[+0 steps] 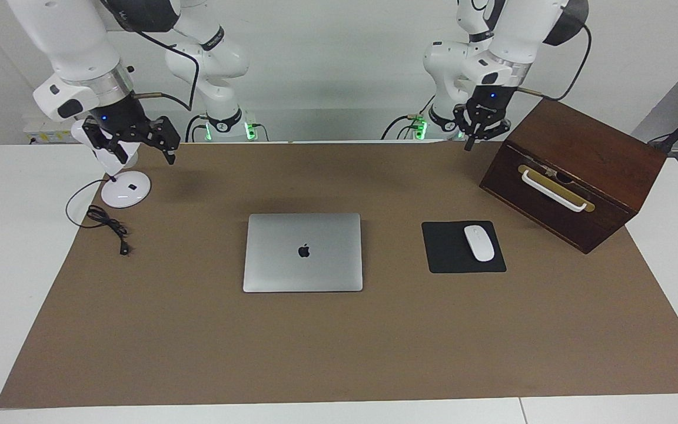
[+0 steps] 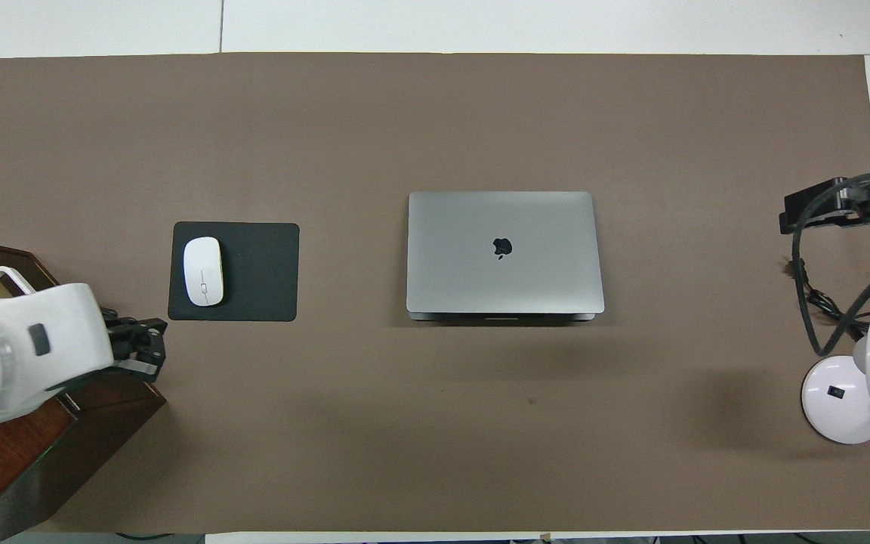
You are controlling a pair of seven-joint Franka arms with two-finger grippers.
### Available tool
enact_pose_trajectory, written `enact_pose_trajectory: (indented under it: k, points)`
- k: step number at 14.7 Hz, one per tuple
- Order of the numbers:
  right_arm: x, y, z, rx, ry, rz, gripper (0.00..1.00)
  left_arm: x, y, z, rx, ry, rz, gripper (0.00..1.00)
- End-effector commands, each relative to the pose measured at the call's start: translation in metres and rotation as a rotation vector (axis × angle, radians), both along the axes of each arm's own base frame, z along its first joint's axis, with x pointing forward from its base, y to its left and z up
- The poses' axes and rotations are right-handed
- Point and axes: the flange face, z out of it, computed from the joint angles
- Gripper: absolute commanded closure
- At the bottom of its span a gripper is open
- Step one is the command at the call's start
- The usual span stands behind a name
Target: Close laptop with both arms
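The silver-grey laptop (image 1: 302, 252) lies shut and flat in the middle of the brown mat, its lid with the dark apple logo facing up; it also shows in the overhead view (image 2: 503, 253). My right gripper (image 1: 145, 152) is open and empty, up in the air over the mat's edge beside a white lamp, well away from the laptop; it also shows in the overhead view (image 2: 820, 211). My left gripper (image 1: 480, 132) hangs in the air over the mat's edge by a wooden box, also well away from the laptop (image 2: 149, 347).
A black mouse pad (image 1: 448, 259) with a white mouse (image 1: 478, 242) lies beside the laptop toward the left arm's end. A dark wooden box (image 1: 574, 176) with a white handle stands near it. A white lamp (image 1: 126, 189) and its black cable (image 1: 106, 224) sit toward the right arm's end.
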Motion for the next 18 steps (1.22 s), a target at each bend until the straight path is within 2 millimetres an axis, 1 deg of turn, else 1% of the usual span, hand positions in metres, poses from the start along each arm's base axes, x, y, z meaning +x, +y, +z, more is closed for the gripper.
enact_pose_trajectory:
  k: [1, 2, 4, 5, 8, 9, 10, 11, 12, 13, 14, 16, 18]
  points:
    - [-0.016, 0.009, 0.006, 0.019, 0.048, 0.049, 0.0, 0.012, 0.037, 0.026, 0.013, -0.011, 0.082, 0.0]
    - [-0.022, 0.01, 0.011, 0.019, 0.055, 0.051, 0.0, 0.015, 0.051, 0.034, 0.011, -0.027, 0.117, 0.0]
    - [-0.029, 0.009, 0.016, 0.019, 0.063, 0.062, 0.0, 0.018, 0.073, 0.038, 0.011, -0.036, 0.165, 0.0]
    - [-0.031, 0.008, 0.015, 0.02, 0.075, 0.07, 0.0, 0.019, 0.083, 0.042, 0.008, -0.046, 0.189, 0.0]
    - [-0.031, 0.001, 0.014, 0.015, 0.081, 0.085, 0.0, 0.027, 0.102, 0.063, 0.005, -0.081, 0.237, 0.0]
    - [-0.031, -0.003, 0.015, 0.018, 0.079, 0.099, 0.0, 0.032, 0.109, 0.067, 0.006, -0.081, 0.255, 0.0]
    - [-0.031, -0.008, 0.014, 0.019, 0.081, 0.089, 0.0, 0.034, 0.115, 0.075, 0.006, -0.086, 0.267, 0.0]
    - [-0.031, -0.014, 0.015, 0.02, 0.079, 0.08, 0.0, 0.041, 0.116, 0.076, 0.007, -0.075, 0.271, 0.0]
    - [-0.031, -0.018, 0.015, 0.02, 0.079, 0.072, 0.0, 0.043, 0.119, 0.086, 0.006, -0.073, 0.282, 0.0]
    - [-0.032, -0.019, 0.016, 0.02, 0.076, 0.069, 0.0, 0.052, 0.121, 0.088, 0.008, -0.048, 0.287, 0.0]
    - [-0.032, -0.02, 0.018, 0.02, 0.073, 0.066, 0.0, 0.061, 0.122, 0.096, 0.01, -0.024, 0.292, 0.0]
    - [-0.033, -0.026, 0.019, 0.02, 0.071, 0.054, 0.0, 0.078, 0.121, 0.1, 0.011, 0.015, 0.313, 0.0]
    - [-0.033, -0.026, 0.019, 0.018, 0.071, 0.053, 0.0, 0.085, 0.121, 0.094, 0.015, 0.038, 0.316, 0.0]
